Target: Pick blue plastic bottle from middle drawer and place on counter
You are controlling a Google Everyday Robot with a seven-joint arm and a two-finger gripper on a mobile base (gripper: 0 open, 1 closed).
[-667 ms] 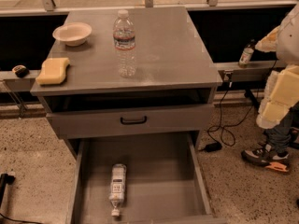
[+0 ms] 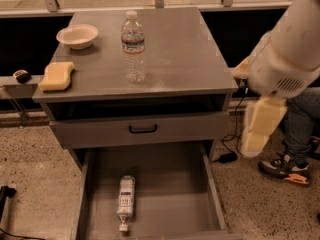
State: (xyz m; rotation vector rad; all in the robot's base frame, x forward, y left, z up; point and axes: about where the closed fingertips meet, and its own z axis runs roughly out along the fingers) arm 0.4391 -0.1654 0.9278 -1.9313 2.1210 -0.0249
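Observation:
The blue plastic bottle (image 2: 125, 201) lies on its side on the floor of the open middle drawer (image 2: 170, 184), left of centre, with its white cap pointing to the drawer's front. The counter (image 2: 175, 49) is the grey top of the cabinet above it. My gripper (image 2: 252, 146) hangs as a cream-coloured piece under the white arm (image 2: 290, 54), to the right of the cabinet, beside the drawer's right wall and above floor level. It is well apart from the bottle and holds nothing that I can see.
On the counter stand a taller clear water bottle (image 2: 133, 46), a white bowl (image 2: 77, 35) and a yellow sponge (image 2: 57, 75). A closed drawer front with a black handle (image 2: 142, 129) sits above the open drawer. A person's leg and shoe (image 2: 290, 168) and a cable (image 2: 227, 156) are at right.
My arm has swung left, closer to the cabinet's right side, and fills more of the view. The bottle and the things on the counter have not moved.

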